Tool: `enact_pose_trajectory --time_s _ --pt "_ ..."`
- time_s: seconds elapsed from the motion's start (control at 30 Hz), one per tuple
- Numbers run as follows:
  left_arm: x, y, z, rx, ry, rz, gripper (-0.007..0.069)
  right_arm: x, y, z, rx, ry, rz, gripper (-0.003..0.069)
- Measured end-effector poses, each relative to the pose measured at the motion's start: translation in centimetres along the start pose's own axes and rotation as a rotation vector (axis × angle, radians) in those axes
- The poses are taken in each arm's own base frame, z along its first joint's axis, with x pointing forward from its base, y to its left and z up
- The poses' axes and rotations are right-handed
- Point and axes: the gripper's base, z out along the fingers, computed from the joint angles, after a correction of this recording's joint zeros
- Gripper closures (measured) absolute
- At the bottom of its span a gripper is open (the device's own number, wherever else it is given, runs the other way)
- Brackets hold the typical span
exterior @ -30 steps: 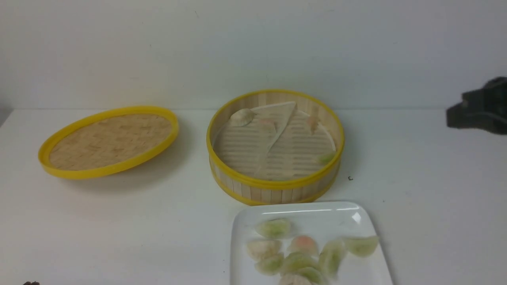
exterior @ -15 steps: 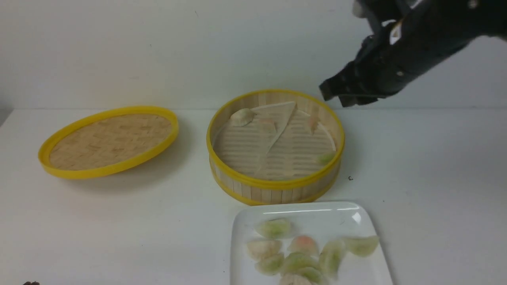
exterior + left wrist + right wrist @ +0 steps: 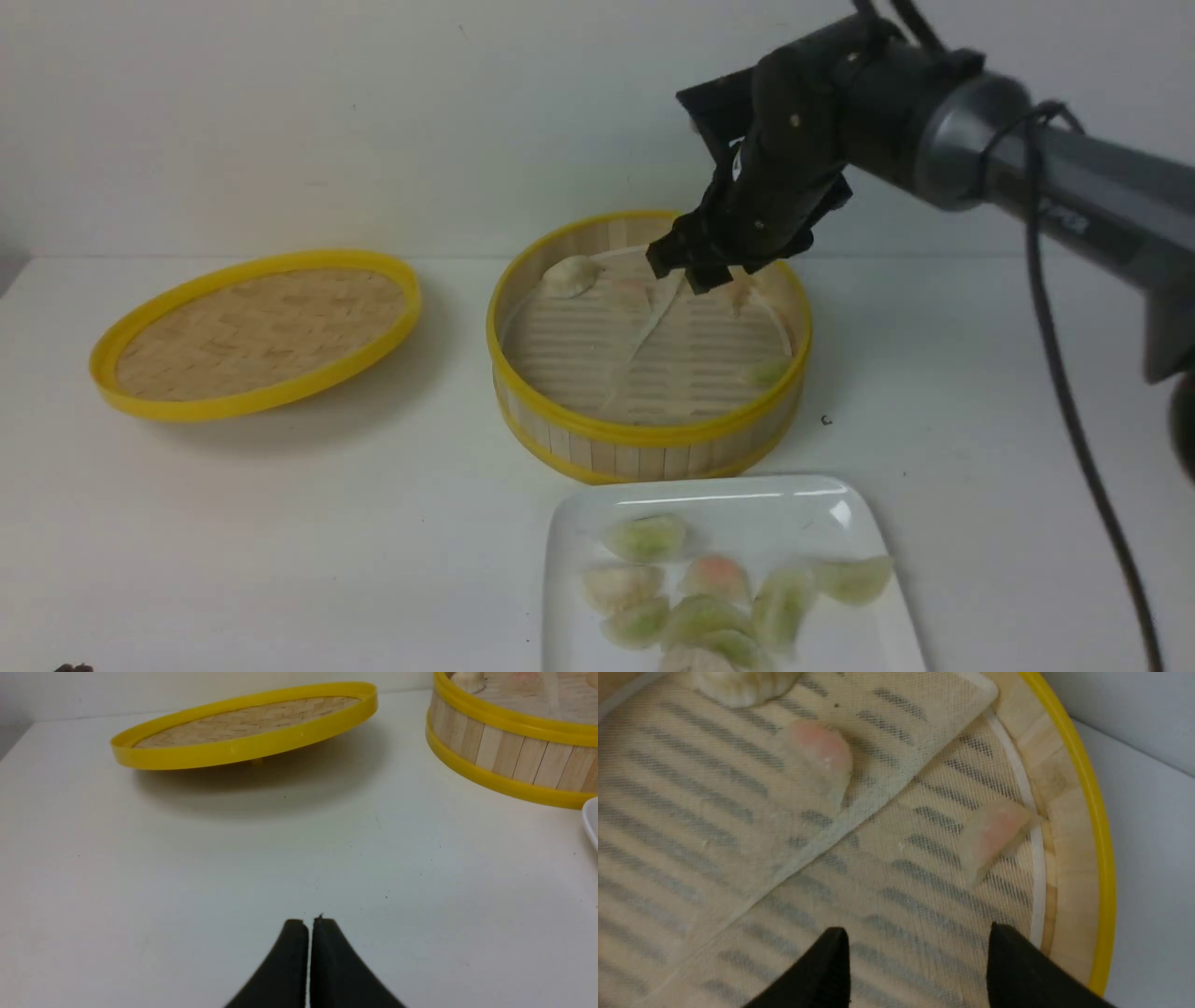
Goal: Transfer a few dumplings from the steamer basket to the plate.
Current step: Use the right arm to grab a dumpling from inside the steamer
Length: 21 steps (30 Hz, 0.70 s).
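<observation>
While the right gripper (image 3: 917,928) is held, jaws parted, above the steamer basket (image 3: 644,434), two pinkish dumplings (image 3: 994,835) are seen beneath; the left gripper (image 3: 308,921) is closed; others are piled on the plate (image 3: 747,504).

Grey arm (image 3: 1088,191), black, perhaps rubbery fingers (image 3: 1017,975)

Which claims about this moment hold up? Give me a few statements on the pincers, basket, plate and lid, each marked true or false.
1. The right pincer is open above the steamer basket. True.
2. The left pincer is wide open. False: it is shut on nothing, over the bare table.
3. The plate is empty. False: several dumplings lie on it.
4. A pinkish dumpling lies in the basket near its wall. True.
5. The lid covers the basket. False: it lies on the table to the basket's left, apart from it.
</observation>
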Motion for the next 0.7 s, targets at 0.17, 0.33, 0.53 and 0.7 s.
enact_pose_trajectory --time_s 0.17,0.33,0.53,0.7 --pt "0.0 0.0 0.0 0.0 0.0 0.0 0.0631 -0.7 -0.1 3.2 0.053 -0.011 -0.019 0.0268" --pt "0.0 0.0 0.0 0.0 0.0 0.0 0.0631 -0.8 -0.1 5.4 0.056 -0.018 0.012 0.0267" --pt "0.0 0.0 0.0 0.0 0.001 0.0 0.0631 -0.3 -1.5 7.0 0.073 0.006 0.106 0.0267" --pt "0.0 0.0 0.0 0.0 0.001 0.0 0.0631 0.1 -2.5 7.3 0.085 0.038 0.163 0.0267"
